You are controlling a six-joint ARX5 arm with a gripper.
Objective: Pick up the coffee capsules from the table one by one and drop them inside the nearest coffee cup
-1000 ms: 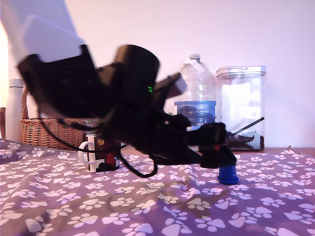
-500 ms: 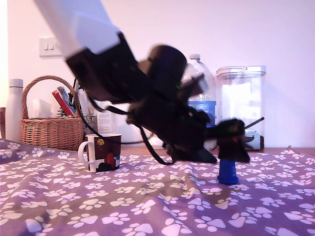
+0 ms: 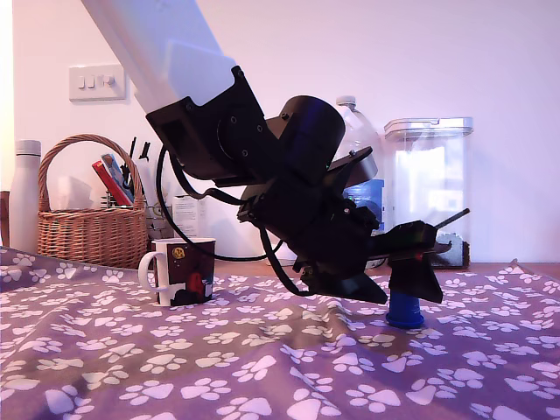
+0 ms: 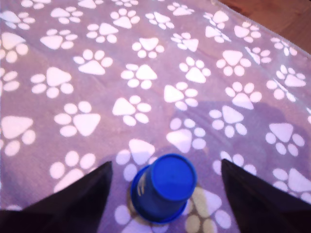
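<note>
A small dark-blue capsule (image 3: 405, 311) stands upside down on the purple paw-print cloth (image 3: 262, 367), at the exterior view's right. My gripper (image 3: 418, 287) hangs just above and around it. In the wrist view the capsule (image 4: 163, 193) sits between my two dark fingers (image 4: 77, 201), which stand wide apart and do not touch it, so the gripper (image 4: 165, 194) is open. The dark mug (image 3: 182, 270) with a white handle stands far off at the exterior view's left.
Behind the capsule stand a clear water bottle (image 3: 354, 166) and a clear lidded container (image 3: 429, 188). A wicker basket (image 3: 83, 223) and a pale flask (image 3: 24, 197) stand at the back left. A brown ledge (image 4: 272, 19) borders the cloth.
The arm has swung toward the exterior view's right and risen, uncovering the basket and wall switch. The gripper now sits over the capsule, which has not moved.
</note>
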